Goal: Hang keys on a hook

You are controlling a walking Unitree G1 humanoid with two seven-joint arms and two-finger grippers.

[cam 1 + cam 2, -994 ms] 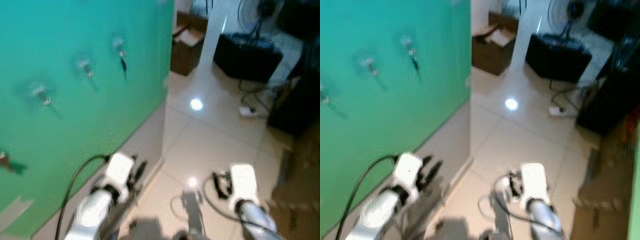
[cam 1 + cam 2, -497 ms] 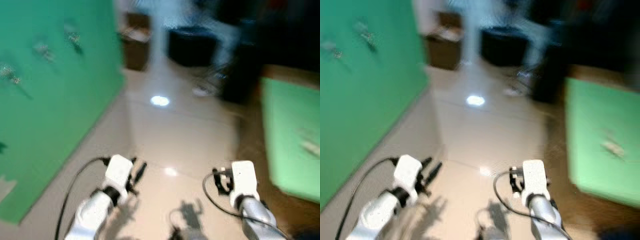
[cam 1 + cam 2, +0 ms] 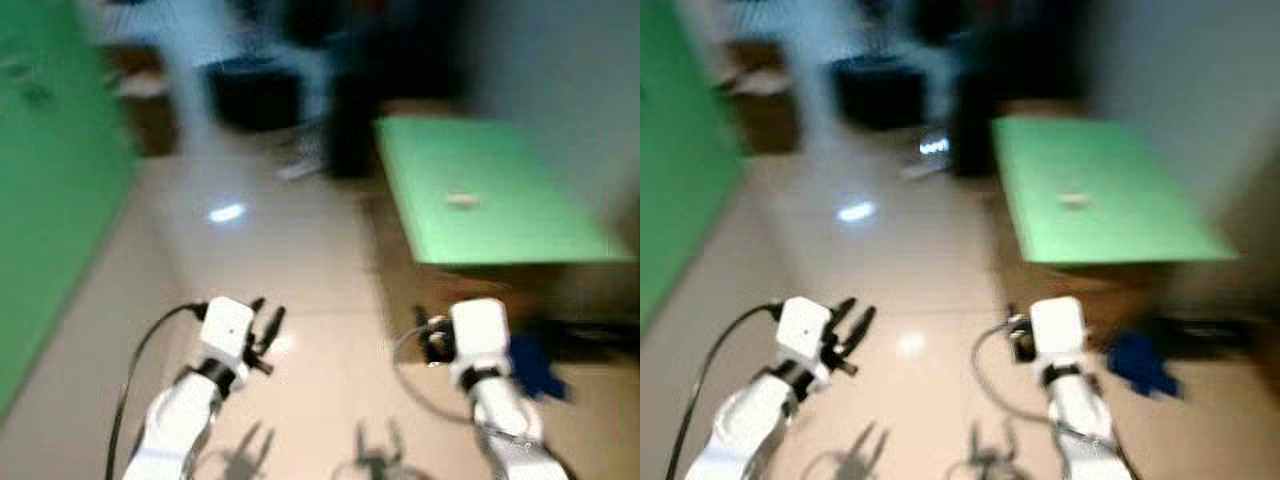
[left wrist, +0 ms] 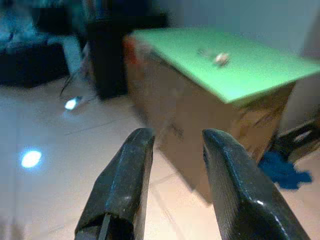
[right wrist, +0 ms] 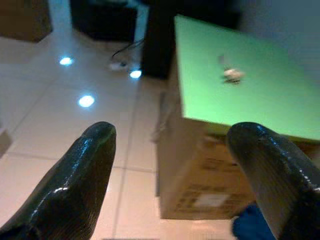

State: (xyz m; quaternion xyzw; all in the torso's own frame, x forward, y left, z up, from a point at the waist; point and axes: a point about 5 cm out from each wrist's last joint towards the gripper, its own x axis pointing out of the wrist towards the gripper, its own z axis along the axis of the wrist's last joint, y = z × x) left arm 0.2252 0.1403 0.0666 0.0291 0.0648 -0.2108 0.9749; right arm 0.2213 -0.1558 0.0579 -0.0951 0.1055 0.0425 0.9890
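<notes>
The keys (image 3: pixel 462 200) lie as a small pale blur on a green table top (image 3: pixel 500 225) ahead and to the right; they also show in the wrist views (image 4: pixel 220 59) (image 5: pixel 232 75). A green wall (image 3: pixel 45 200) stands at the far left, its hooks (image 3: pixel 30 85) only a smear. My left gripper (image 3: pixel 265 330) is held high over the tiled floor, open and holding nothing (image 4: pixel 177 135). My right gripper (image 3: pixel 430 340) hangs just short of the table's near corner, open wide and holding nothing (image 5: pixel 172 130). The head views are blurred.
The green top rests on a cardboard box (image 5: pixel 210 190). A blue cloth (image 3: pixel 535 365) lies on the floor by the box. Dark furniture (image 3: pixel 250 95), a brown carton (image 3: pixel 140 95) and a floor cable (image 5: pixel 122 57) sit at the back. Glossy tiles (image 3: pixel 270 250) stretch ahead.
The camera has swung to the right: the green wall slid to the left edge and the green table with the keys came into view. Both arms have shifted a little.
</notes>
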